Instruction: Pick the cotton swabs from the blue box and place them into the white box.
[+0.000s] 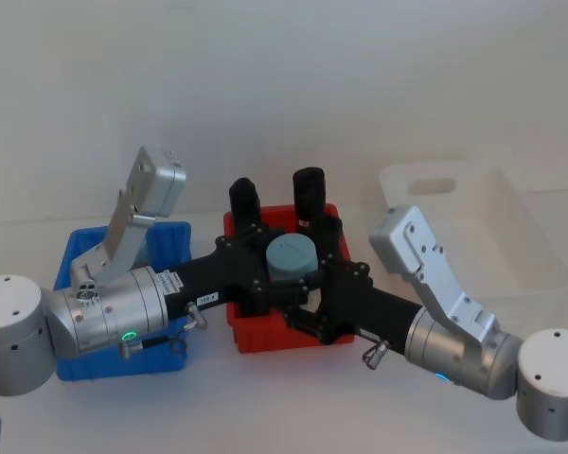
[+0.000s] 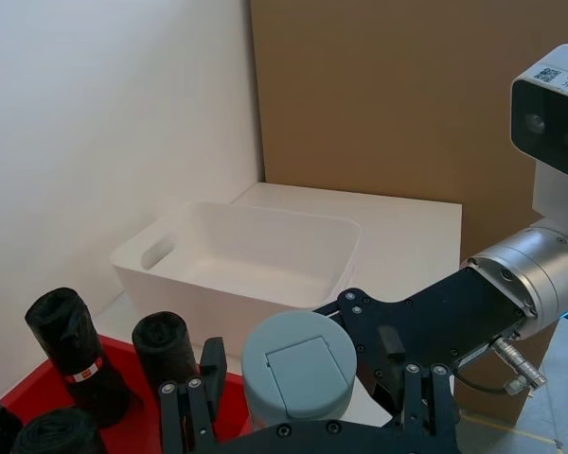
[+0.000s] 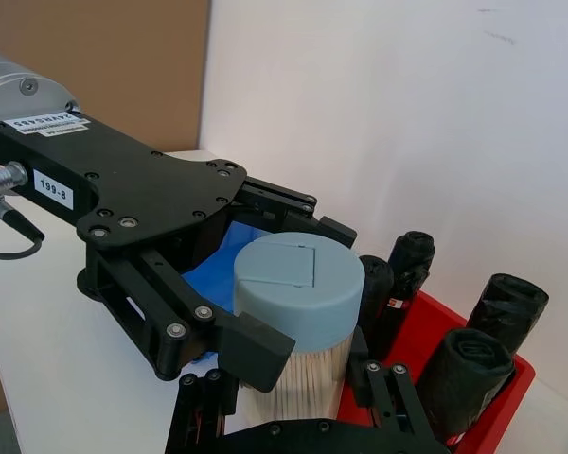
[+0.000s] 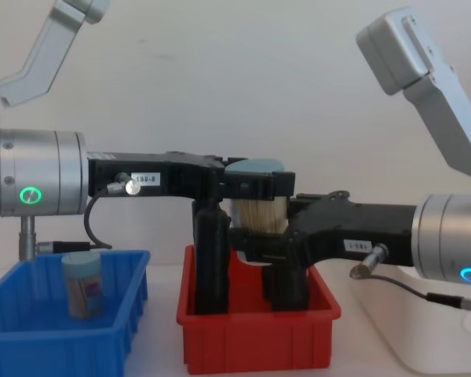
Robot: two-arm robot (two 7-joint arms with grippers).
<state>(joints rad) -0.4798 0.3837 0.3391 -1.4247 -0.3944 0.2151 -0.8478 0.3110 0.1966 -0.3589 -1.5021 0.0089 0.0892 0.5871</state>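
Bright, even light with soft, faint shadows.

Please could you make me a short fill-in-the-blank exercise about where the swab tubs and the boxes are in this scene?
1. The left gripper and right gripper meet at one cotton swab tub above the ___ bin.
2. A second tub stands in the ___ box.
3. The white box lies on the robot's ___ side.
4. The rolls in the bin are ___.
Missing words: red; blue; right; black.
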